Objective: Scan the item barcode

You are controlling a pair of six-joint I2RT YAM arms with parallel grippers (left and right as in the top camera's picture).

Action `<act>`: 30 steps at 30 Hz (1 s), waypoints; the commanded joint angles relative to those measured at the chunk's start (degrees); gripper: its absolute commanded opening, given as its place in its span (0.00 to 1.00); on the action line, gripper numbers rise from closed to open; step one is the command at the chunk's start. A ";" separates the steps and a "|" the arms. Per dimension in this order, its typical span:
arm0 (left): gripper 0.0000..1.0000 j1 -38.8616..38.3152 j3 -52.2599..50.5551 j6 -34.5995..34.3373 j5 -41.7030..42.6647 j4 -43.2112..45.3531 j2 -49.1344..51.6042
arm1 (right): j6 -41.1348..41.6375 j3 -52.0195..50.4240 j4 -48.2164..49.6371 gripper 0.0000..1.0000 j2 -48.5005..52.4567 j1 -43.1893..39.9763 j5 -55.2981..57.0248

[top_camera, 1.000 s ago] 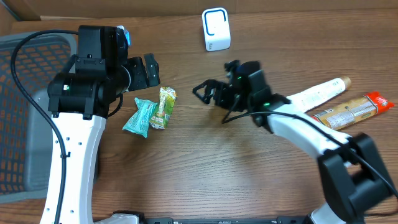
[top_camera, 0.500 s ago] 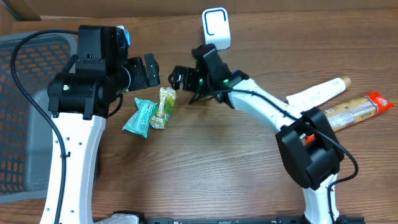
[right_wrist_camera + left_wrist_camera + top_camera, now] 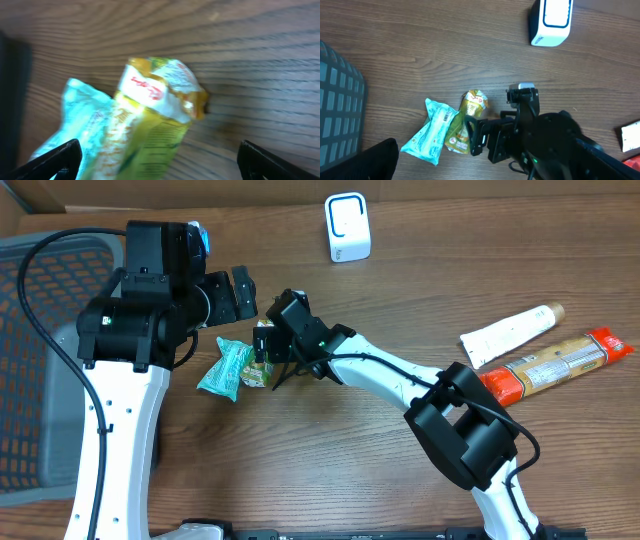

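A yellow-green snack packet (image 3: pixel 155 110) lies on the wooden table, touching a teal packet (image 3: pixel 82 120) on its left. My right gripper (image 3: pixel 162 162) hovers right over the yellow-green packet (image 3: pixel 256 373), open, one finger on each side of it, gripping nothing. In the left wrist view that gripper (image 3: pixel 477 137) covers the packet's (image 3: pixel 472 102) right edge. The teal packet (image 3: pixel 225 368) lies free. My left gripper (image 3: pixel 232 295) hangs open and empty above and behind the packets. A white scanner (image 3: pixel 347 227) with a blue outline stands at the back.
A grey mesh basket (image 3: pixel 40 360) fills the left side. At the right lie a white tube (image 3: pixel 510 330) and a long orange-red package (image 3: pixel 560 360). The right arm stretches across the table's middle.
My right arm has swung left from the table's middle, past the scanner, down to the yellow-green packet. The left arm and both packets have stayed put.
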 commanded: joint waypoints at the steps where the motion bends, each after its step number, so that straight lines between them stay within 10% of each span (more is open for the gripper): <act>1: 0.99 -0.09 0.55 0.66 0.20 -0.02 0.09 | -1.51 1.07 -2.93 1.00 2.03 0.04 4.13; 30: 1.00 -0.09 0.55 0.66 0.20 -0.02 0.09 | -38.58 1.79 -41.68 0.99 -8.61 -19.91 -22.93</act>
